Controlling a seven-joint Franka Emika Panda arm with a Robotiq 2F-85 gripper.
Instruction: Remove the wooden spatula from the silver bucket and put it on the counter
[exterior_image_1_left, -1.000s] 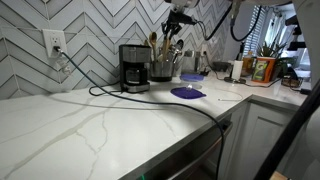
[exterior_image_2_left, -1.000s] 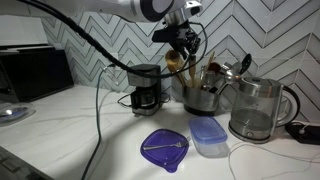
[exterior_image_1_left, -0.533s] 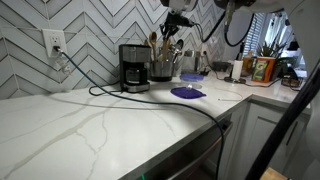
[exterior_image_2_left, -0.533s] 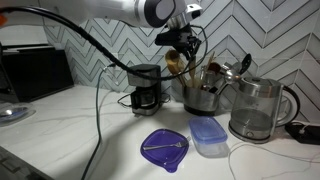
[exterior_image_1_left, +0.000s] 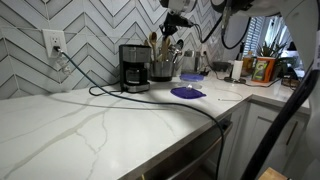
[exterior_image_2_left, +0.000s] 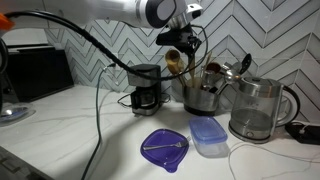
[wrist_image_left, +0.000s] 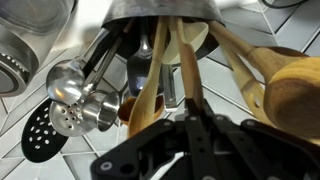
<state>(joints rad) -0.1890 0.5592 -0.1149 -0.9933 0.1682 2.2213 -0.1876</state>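
Note:
The silver bucket (exterior_image_1_left: 161, 71) stands next to the coffee maker on the white counter (exterior_image_1_left: 100, 130), full of utensils; it also shows in an exterior view (exterior_image_2_left: 203, 98) and in the wrist view (wrist_image_left: 160, 10). My gripper (exterior_image_1_left: 175, 24) hangs right above the bucket (exterior_image_2_left: 181, 42). In the wrist view the fingers (wrist_image_left: 192, 103) are shut on the wider upper end of the wooden spatula (wrist_image_left: 187, 65), which still stands in the bucket. Its blade sticks up out of the bucket.
Round-headed wooden spoons (wrist_image_left: 285, 95) and metal ladles (wrist_image_left: 75, 85) crowd the bucket. A black coffee maker (exterior_image_2_left: 146, 88) stands beside it, and a glass kettle (exterior_image_2_left: 257, 108) on its other side. A purple lid (exterior_image_2_left: 163, 148) and a blue container (exterior_image_2_left: 208, 137) lie in front.
The gripper has shifted only slightly above the bucket. The utensils and the bucket have not visibly moved.

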